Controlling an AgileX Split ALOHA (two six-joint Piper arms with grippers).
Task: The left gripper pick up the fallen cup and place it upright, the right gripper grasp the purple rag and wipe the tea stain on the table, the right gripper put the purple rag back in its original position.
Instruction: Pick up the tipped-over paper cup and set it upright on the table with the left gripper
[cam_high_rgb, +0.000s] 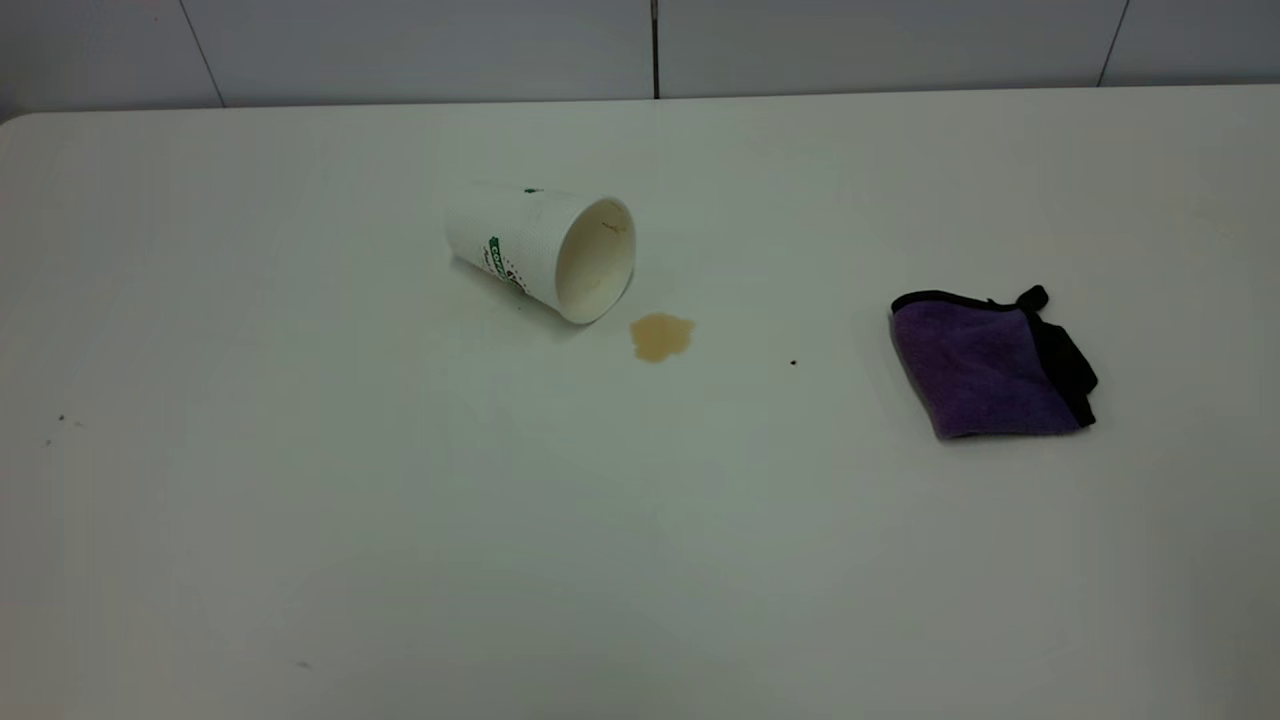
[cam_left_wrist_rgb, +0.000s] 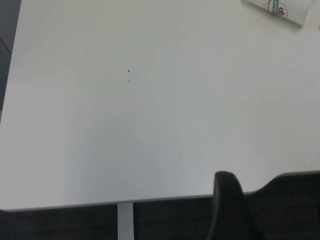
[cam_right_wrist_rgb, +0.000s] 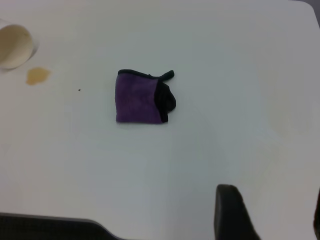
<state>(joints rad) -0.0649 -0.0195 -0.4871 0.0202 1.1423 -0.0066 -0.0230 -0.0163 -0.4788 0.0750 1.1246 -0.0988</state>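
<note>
The table (cam_high_rgb: 400, 560) is lying white and smooth beneath me. The purple rag (cam_high_rgb: 985, 368) is sitting folded toward my right side, well apart from the fallen cup (cam_high_rgb: 545, 250), which is lying on its side, mouth facing the tea stain (cam_high_rgb: 660, 336) just beside its rim. A black speck (cam_high_rgb: 793, 362) is sitting between stain and rag. My claws are holding nothing; how far they are open I cannot tell.

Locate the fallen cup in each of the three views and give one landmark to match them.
Exterior view: the fallen cup lies on its side left of centre, mouth toward the tea stain.
Left wrist view: only a strip of it, top right corner.
Right wrist view: its mouth at the left edge.
Shared landmark: the cup's green logo band.
</note>
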